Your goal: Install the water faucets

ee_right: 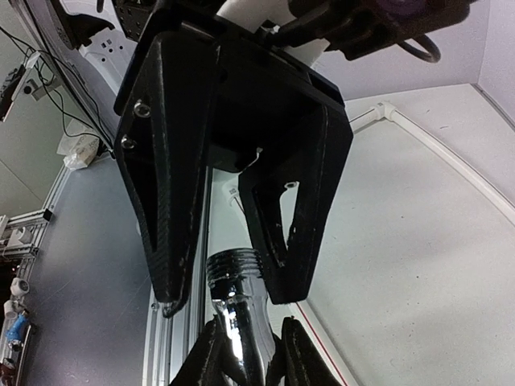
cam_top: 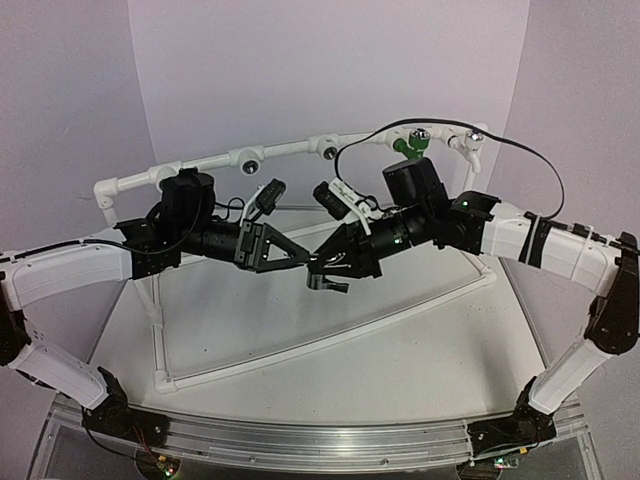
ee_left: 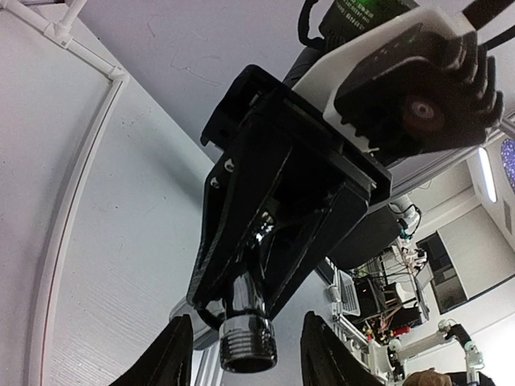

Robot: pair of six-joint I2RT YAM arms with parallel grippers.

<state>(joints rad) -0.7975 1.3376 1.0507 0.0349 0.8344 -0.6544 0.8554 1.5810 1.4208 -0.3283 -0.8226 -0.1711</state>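
Gripping the silver faucet [ee_right: 233, 281] by its chrome body with the right tool [ee_right: 248, 354], clenched tight, with the threaded end pointed outward. Straddling that threaded end with the left tool [ee_left: 248, 358], with fingers [ee_left: 173, 358] parted on either side and not yet pinching. Meeting in mid-air just in front of the white pipe frame [cam_top: 290, 150], above the worktop [cam_top: 400, 350] inside the frame's floor rails. Probably arranged as a handover: keeping the thread free to allow a second grip and a better angle for screwing in. Along the frame's back rail, round sockets [cam_top: 247, 160], apparently vacant. Further right on the same rail, a green faucet [cam_top: 408, 146] already seated. Worth guarding against letting go on the right before a firm pinch on the left.
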